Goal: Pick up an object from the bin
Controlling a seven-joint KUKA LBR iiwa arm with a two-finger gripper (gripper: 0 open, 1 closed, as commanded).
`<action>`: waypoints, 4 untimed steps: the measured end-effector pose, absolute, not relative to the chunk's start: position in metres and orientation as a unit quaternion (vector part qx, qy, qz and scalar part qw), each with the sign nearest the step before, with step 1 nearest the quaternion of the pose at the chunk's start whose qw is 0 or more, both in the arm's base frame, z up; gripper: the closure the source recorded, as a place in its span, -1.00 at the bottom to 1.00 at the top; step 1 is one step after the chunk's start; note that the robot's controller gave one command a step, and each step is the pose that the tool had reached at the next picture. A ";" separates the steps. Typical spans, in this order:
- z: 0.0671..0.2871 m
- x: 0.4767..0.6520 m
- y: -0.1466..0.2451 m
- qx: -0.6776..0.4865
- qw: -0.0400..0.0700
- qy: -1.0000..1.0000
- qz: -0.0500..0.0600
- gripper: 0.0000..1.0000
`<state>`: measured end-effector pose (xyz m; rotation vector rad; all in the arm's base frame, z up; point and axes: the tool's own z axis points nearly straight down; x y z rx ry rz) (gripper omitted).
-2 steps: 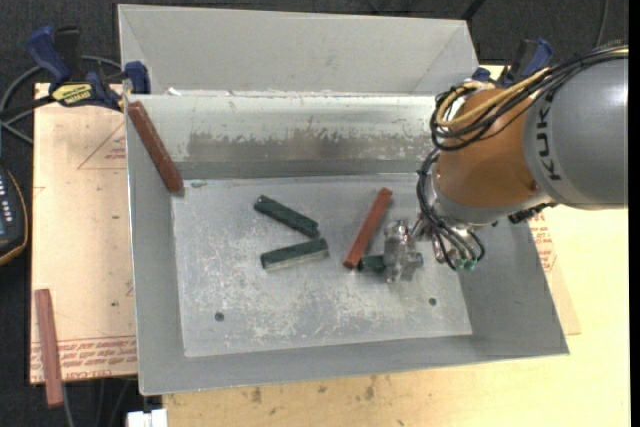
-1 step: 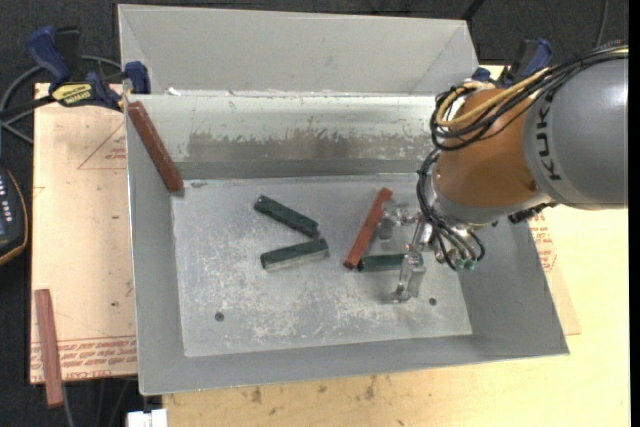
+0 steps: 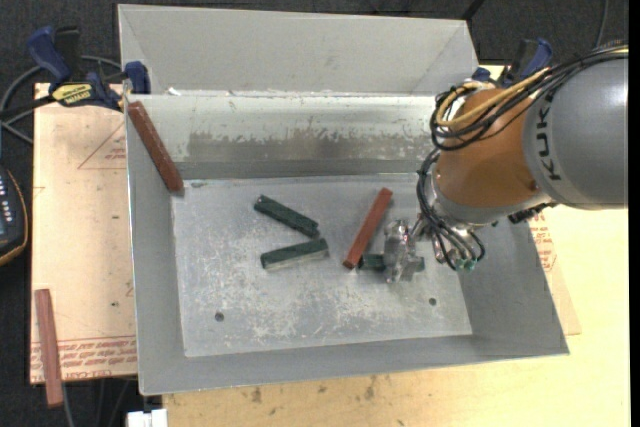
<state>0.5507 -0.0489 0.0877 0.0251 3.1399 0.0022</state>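
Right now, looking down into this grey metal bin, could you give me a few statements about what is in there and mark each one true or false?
1. The upper dark green bar and the lower dark green bar lie near the middle of the grey metal bin. True.
2. Those two green bars are stacked one on top of the other. False: both lie flat on the floor, neither on the other.
3. The gripper is in the bin's left half. False: it is in the right half, by the lower end of the short reddish-brown bar.
4. A long reddish-brown bar rests against the bin's left wall. True.
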 end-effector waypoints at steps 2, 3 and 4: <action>0.070 0.552 -0.076 -0.116 0.000 0.993 0.000 -1.00; 0.071 0.552 -0.076 -0.116 0.001 0.993 0.000 1.00; 0.258 0.547 -0.051 -0.121 0.006 0.993 -0.001 1.00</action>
